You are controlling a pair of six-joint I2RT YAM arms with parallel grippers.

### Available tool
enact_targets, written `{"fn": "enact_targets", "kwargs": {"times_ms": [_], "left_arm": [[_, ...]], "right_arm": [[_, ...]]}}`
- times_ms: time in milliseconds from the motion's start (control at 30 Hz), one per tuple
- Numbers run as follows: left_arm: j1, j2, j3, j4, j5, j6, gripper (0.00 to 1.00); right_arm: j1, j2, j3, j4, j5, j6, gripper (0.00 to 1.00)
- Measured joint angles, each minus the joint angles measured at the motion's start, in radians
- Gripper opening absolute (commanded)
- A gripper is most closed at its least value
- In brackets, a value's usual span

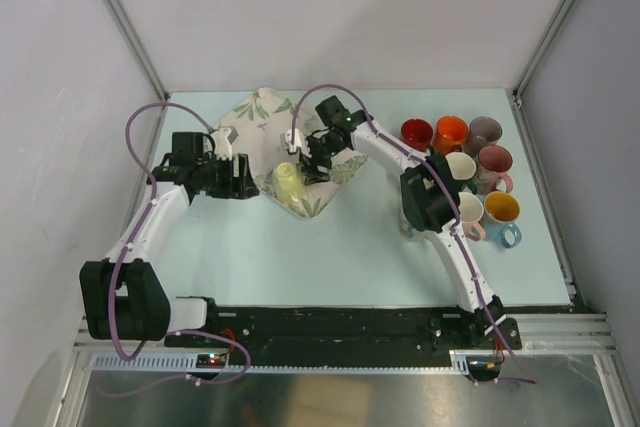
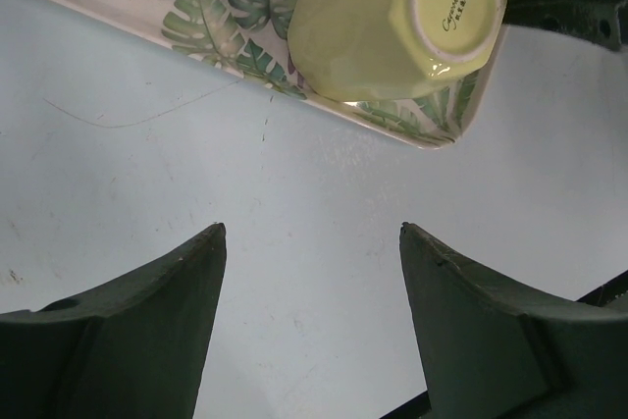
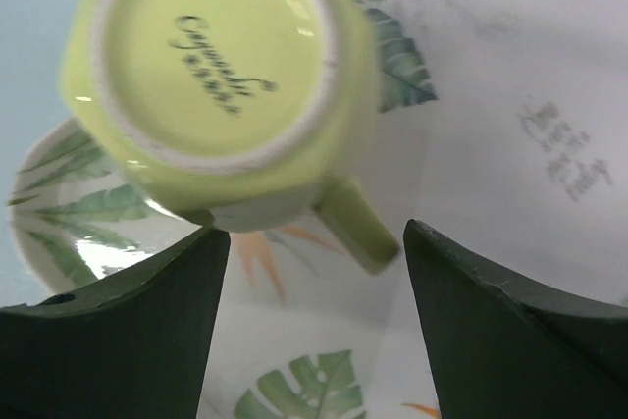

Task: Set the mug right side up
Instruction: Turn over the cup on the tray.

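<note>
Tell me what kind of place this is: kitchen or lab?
Probably a robot lab cell, not a kitchen: pale blue tabletop boxed in by aluminium frame rails and bare walls, assorted coloured ceramic mugs staged at right, one lime-green ceramic mug upside down on a leaf-print tray.

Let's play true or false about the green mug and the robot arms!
1. The mug is upside down. True.
2. The mug stands on the bare table. False: it stands on the leafy tray.
3. The right jaws grip the mug. False: they are open, not closed on it.
4. The left jaws are open. True.
5. Other mugs stand together at the right side of the table. True.
</note>
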Motion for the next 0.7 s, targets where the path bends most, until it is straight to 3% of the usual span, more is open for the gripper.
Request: {"fn": "enact_targets", "kwargs": {"times_ms": [200,367,533,700], "left_arm": [[0.0,0.0,0.0,0.0,0.013,0.0,0.75],[0.0,0.009,0.001,0.0,0.021,0.0,0.75],[0.0,0.034,0.009,0.0,0.026,0.0,0.75],[0.0,0.042,0.019,-0.001,0.027,0.0,0.75]], "right_arm": [[0.008,0.0,0.002,-0.181,-0.014,-0.154,0.56],[0.011,-0.005,-0.011,-0.322,-0.03,-0.161,0.43],[0.017,-0.032,-0.121,-0.214,-0.013,0.092,0.37],[0.017,-0.045,-0.145,-0.031,0.055,0.354,0.14]]}}
